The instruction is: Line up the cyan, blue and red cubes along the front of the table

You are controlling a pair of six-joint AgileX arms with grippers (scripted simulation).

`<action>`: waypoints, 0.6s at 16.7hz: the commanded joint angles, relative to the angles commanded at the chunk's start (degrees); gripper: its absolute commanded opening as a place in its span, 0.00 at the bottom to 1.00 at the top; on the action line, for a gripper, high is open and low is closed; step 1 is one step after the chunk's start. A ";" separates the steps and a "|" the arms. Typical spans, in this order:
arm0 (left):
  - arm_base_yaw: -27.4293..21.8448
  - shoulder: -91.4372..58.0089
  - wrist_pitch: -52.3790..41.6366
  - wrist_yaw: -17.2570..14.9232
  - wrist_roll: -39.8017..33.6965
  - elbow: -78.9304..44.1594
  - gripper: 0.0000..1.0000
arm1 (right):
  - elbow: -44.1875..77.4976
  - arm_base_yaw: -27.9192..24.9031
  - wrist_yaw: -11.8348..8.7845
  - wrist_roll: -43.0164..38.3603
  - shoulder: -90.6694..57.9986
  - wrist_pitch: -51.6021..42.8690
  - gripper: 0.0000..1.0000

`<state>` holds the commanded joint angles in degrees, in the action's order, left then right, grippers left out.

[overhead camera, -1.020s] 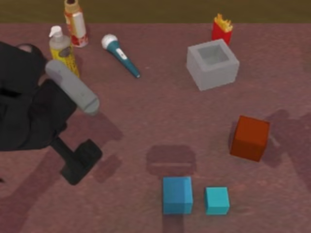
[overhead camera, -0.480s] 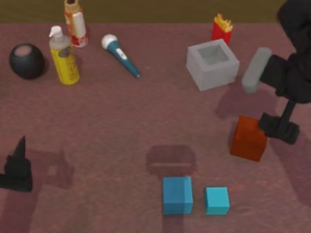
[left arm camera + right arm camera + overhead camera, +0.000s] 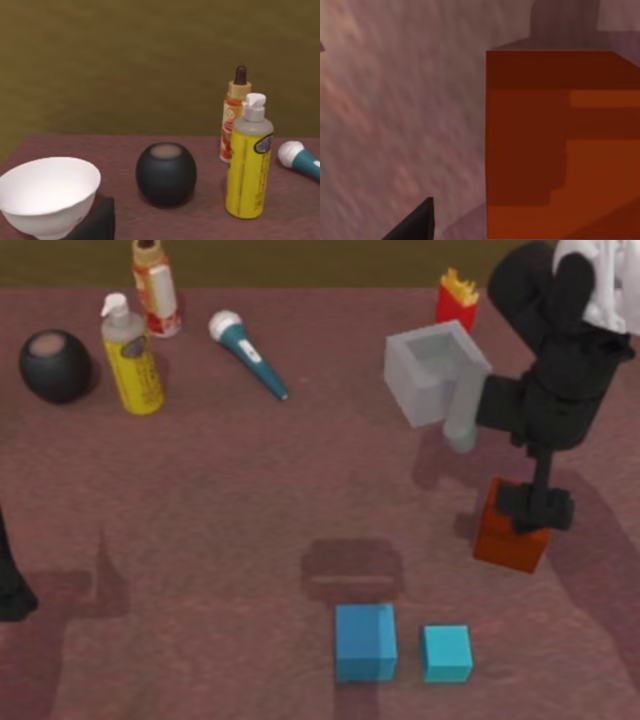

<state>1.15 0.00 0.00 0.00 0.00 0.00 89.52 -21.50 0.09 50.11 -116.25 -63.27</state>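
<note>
The red cube (image 3: 506,542) sits right of centre on the table (image 3: 250,490), the largest of the three. My right gripper (image 3: 535,508) hangs open directly over its top, not gripping it. In the right wrist view the red cube (image 3: 562,145) fills the frame close up, with one black fingertip (image 3: 417,222) beside it. The blue cube (image 3: 365,642) and the smaller cyan cube (image 3: 446,653) stand side by side near the front edge, a small gap between them. My left gripper (image 3: 12,590) is parked at the table's left edge, open and holding nothing.
A grey hollow box (image 3: 408,390) and a red fries carton (image 3: 456,300) stand behind the red cube, under the right arm. At the back left are a black ball (image 3: 55,365), a yellow bottle (image 3: 130,355), an orange bottle (image 3: 155,285) and a microphone (image 3: 248,353). A white bowl (image 3: 47,192) shows by the left gripper.
The left arm pulled back from near the yellow bottle to the table's left edge. The right arm came in from the right and moved over the red cube.
</note>
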 joint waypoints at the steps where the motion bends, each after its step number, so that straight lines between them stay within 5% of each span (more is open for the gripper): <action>1: 0.00 0.00 0.00 0.00 0.00 0.00 1.00 | 0.00 0.00 0.00 0.00 0.00 0.00 1.00; 10: 0.00 0.00 0.00 0.00 0.00 0.00 1.00 | -5.66 0.02 0.03 -0.10 -3.65 9.65 1.00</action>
<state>1.15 0.00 0.00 0.00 0.00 0.00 83.86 -21.48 0.12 50.01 -119.90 -53.62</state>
